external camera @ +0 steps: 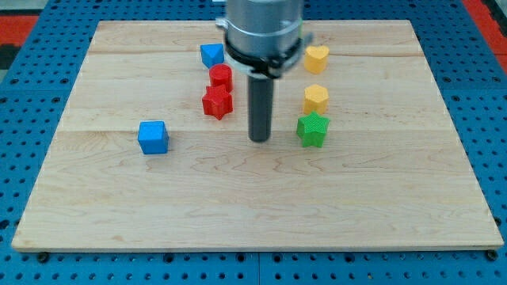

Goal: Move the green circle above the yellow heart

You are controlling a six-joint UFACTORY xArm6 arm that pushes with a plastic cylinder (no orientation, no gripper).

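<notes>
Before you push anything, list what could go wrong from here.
1. No green circle shows. The only green block is a green star, just to the view's right of my tip, so I might push the wrong block.
2. A second yellow block sits between the green star and the yellow heart. Pushing straight up the view would likely shove it into the heart.

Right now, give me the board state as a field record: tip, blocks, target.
tip: my tip, just left of green star, apart
green circle: not visible
yellow heart, view's top right
yellow hexagon, directly above green star
red blocks: cylinder touching star
blue blocks: cube at left; one at top
</notes>
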